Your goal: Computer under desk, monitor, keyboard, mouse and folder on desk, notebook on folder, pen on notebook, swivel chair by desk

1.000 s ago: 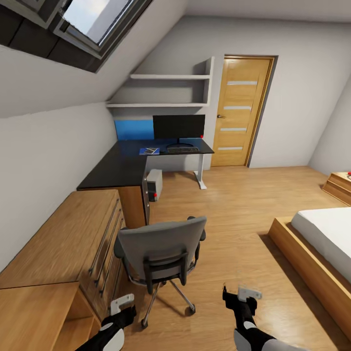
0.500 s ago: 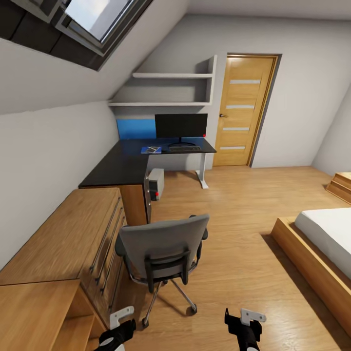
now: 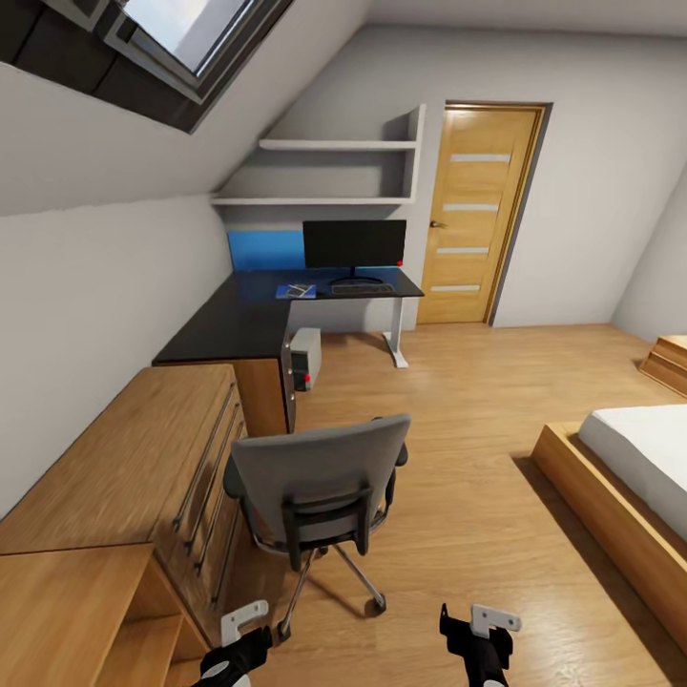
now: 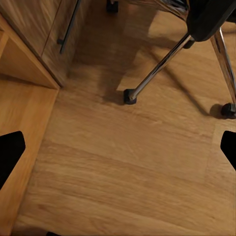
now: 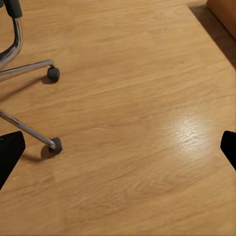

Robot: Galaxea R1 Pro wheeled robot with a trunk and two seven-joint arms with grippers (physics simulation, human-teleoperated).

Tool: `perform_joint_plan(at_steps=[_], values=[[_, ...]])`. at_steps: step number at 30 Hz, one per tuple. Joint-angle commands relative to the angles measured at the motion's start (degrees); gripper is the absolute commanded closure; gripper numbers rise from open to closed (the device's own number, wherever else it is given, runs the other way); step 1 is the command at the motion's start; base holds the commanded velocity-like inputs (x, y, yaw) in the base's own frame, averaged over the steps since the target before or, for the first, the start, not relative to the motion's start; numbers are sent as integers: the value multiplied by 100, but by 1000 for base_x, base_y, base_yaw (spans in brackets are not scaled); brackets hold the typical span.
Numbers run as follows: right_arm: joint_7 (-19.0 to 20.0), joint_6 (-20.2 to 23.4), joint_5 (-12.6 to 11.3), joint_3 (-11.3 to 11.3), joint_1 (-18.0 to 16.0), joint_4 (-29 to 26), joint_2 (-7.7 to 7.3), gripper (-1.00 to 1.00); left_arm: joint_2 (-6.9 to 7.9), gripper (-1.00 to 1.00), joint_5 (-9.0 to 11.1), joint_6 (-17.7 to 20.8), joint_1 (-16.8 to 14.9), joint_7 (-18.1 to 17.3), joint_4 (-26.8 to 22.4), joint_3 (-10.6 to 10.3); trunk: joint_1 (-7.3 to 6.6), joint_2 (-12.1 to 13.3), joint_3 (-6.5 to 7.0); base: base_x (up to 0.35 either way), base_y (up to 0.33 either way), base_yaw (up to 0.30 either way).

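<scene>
Both hands sit low at the near edge of the head view, released and empty – left hand (image 3: 240, 630) just behind the swivel chair's (image 3: 320, 482) chrome base, right hand (image 3: 479, 625) further off to its right over bare floor; in both wrist views the fingers stand wide apart with nothing between. The chair lies dead ahead, backrest facing the robot, the left hand the nearer one. Past it the table (image 3: 250, 315) runs away along the left wall, well apart from the chair, so the push likely goes forward and slightly left. Computer (image 3: 305, 358) stands under the table; monitor (image 3: 354, 244), keyboard (image 3: 361, 285) and folder (image 3: 295, 291) on top at the far end. Versus a second ago the view has shifted slightly, and both arms show less – chair and table unmoved.
</scene>
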Motion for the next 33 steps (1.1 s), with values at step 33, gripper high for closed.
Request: perform_joint_plan(at_steps=[33], values=[[-10,-5,-23,55,83,9,70,-100,-109,-100,2,-35,-4,36,1,-65,726,-1329,-599,0,0,13]])
